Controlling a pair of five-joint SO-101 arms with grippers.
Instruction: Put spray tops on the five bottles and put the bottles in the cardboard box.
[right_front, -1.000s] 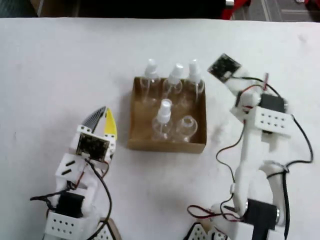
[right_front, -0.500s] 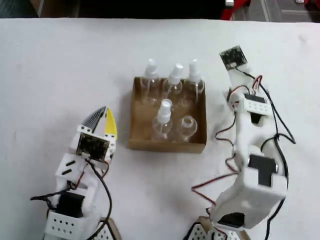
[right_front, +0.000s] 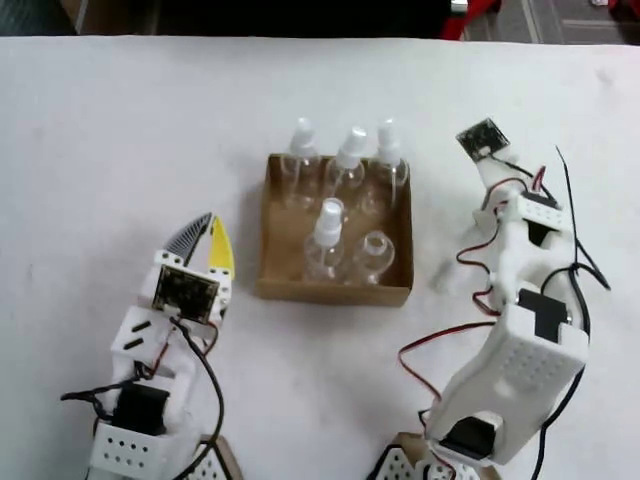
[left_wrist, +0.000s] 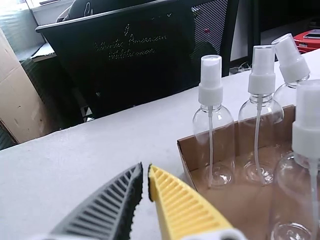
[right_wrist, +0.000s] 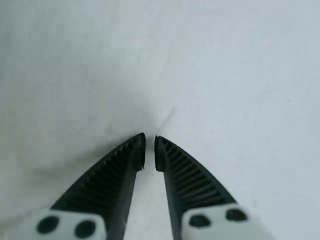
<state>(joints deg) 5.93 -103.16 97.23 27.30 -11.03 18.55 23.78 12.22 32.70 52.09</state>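
Observation:
The cardboard box (right_front: 275, 285) sits mid-table and holds five clear bottles. Three at the back (right_front: 347, 166) and the front left one (right_front: 327, 240) wear white spray tops; the front right bottle (right_front: 373, 256) has a bare neck. My left gripper (right_front: 206, 236), one grey and one yellow finger, rests shut and empty just left of the box, and its wrist view shows its tips (left_wrist: 145, 176) before the box wall (left_wrist: 189, 162) and capped bottles (left_wrist: 212, 120). The right arm (right_front: 525, 250) stands folded to the right of the box. My right gripper (right_wrist: 149, 148) points down at bare table, black fingers nearly touching, holding nothing.
White tabletop (right_front: 130, 130) spreads around the box, with open room at the back and left. Red and black cables (right_front: 455, 300) loop off the right arm near the box's right side. A dark chair (left_wrist: 135, 55) stands beyond the table's far edge.
The right arm has swung to the right, away from the box, and folded up over itself. The left arm, box and bottles have not moved.

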